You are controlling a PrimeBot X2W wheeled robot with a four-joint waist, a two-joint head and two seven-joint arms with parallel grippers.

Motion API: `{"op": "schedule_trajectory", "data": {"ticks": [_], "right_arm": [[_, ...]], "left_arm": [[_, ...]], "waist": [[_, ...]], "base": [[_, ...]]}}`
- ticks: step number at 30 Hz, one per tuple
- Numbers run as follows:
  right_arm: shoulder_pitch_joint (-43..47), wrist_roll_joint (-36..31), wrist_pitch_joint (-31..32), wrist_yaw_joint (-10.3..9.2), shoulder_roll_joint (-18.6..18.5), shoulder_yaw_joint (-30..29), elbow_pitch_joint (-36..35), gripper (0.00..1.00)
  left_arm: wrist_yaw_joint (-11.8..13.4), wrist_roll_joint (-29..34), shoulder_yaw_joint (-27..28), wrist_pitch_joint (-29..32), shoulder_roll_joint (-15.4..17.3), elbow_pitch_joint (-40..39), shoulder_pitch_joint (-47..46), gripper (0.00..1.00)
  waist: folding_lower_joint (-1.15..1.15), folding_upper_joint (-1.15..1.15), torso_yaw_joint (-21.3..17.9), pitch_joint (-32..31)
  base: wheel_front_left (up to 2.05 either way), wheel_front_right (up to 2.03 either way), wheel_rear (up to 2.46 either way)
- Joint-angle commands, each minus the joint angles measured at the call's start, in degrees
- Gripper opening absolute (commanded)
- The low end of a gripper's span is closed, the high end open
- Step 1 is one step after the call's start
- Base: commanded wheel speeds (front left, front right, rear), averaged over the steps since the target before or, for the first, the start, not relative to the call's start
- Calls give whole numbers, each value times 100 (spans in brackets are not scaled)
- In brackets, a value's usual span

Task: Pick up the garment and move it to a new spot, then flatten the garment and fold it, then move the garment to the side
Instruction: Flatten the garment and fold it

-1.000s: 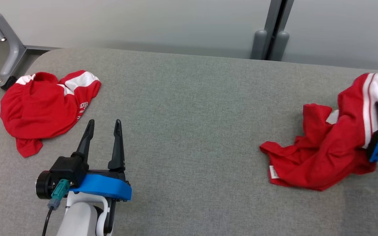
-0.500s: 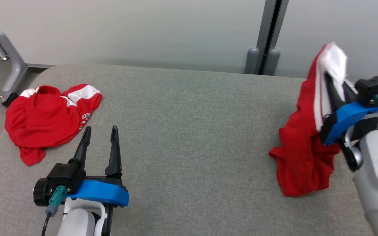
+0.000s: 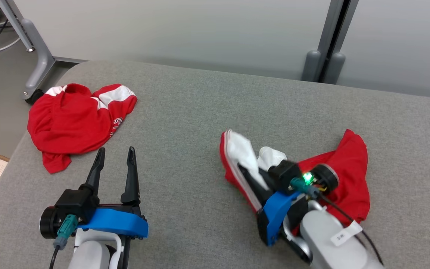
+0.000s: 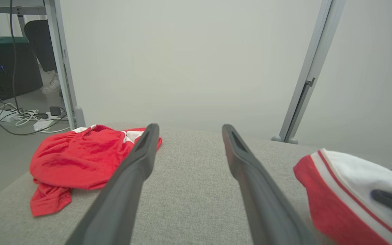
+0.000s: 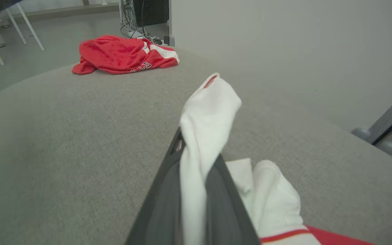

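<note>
- The left gripper [image 3: 116, 150] sits at the near left of the table [image 3: 200, 112], its pale forearm coming up from the bottom edge and its fingers pointing away from the robot. Its jaws are spread wide and released, with bare grey table between them.
- The right gripper [image 3: 245, 172] is low over the table, right of centre. Its forearm comes in from the lower right and its fingers point toward the far left.
- Its jaws are clenched on the white, red-striped edge of the garment [image 3: 349, 175]. In the right wrist view the white cloth [image 5: 209, 112] stands up between the two dark fingers and flops over their tips.
- The rest of the garment trails away to the right behind the wrist, crumpled on the table.
- A second red garment [image 3: 73, 123] lies bunched at the table's far left corner, well apart from both grippers.
- Beyond the table stand a pale wall and a grey post [image 3: 327, 48].
</note>
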Motion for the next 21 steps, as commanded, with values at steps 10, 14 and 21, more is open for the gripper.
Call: {"op": "schedule_trajectory", "data": {"ticks": [10,14,21], "right_arm": [[517,757,-415,3,63,1071,-78,100],[456,636,-556,3,63,678,-251,100],[503,144,-487,3,-289,-745,-656,100]], "left_arm": [[98,-34,36,-16,-13,-17,65,100],[98,-1,74,-16,-13,-43,118,100],[84,39,190,-16,19,-97,258,100]], "waist": [[0,0,-179,-6],[0,0,-337,-74],[0,0,-540,-163]], "base": [[0,0,0],[0,0,0],[0,0,0]]}}
